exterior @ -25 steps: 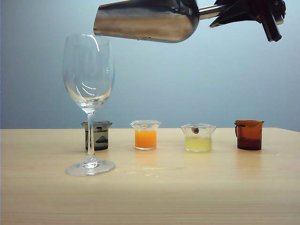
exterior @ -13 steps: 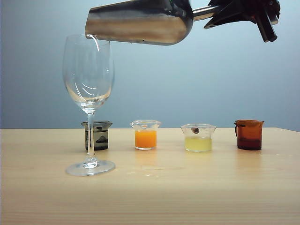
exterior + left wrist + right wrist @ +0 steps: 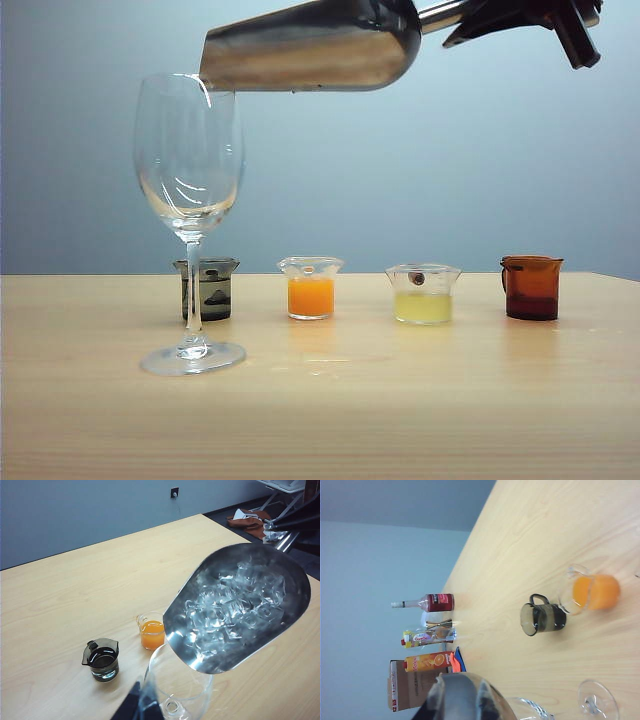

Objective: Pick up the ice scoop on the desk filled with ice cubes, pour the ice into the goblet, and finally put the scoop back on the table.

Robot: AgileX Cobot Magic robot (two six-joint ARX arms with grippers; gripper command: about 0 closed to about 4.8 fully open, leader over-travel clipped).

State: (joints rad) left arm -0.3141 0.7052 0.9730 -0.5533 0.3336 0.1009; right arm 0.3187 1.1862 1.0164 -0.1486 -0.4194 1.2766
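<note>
**Ana:** Blue-grey wall behind, pale desk (image 3: 320,420) below. Going left to right, what stood there?

**Ben:** Goblet (image 3: 189,200) first, empty, foot on the desk, with a dark beaker (image 3: 207,288) right behind its stem. Then an orange beaker (image 3: 311,288), a yellow one (image 3: 423,293) and a brown one (image 3: 531,287), all well below the right claw (image 3: 470,15).

**Ana:** And the claws?

**Ben:** The right one was at the top right edge of the exterior view, clamped on the scoop (image 3: 310,48) by its handle. The scoop stretched away from that claw toward the goblet, its open lip dipped and hanging just over the goblet's rim. The left claw (image 3: 134,704) showed only as a dark tip in its own wrist view, beside the goblet's rim; I couldn't tell whether it was open or closed, and it held nothing I could see.

**Ana:** The ice?

**Ben:** The ice (image 3: 230,607) was all in the scoop, piled through the bowl, none in the glass.

**Ana:** So the pour was barely begun, I'd judge.

**Ben:** Agreed. Doing it well meant tipping slowly with the lip centred over the mouth, since the scoop looked wider than the goblet and chunks could slide in a rush, spill past the rim or knock the glass over.
</note>
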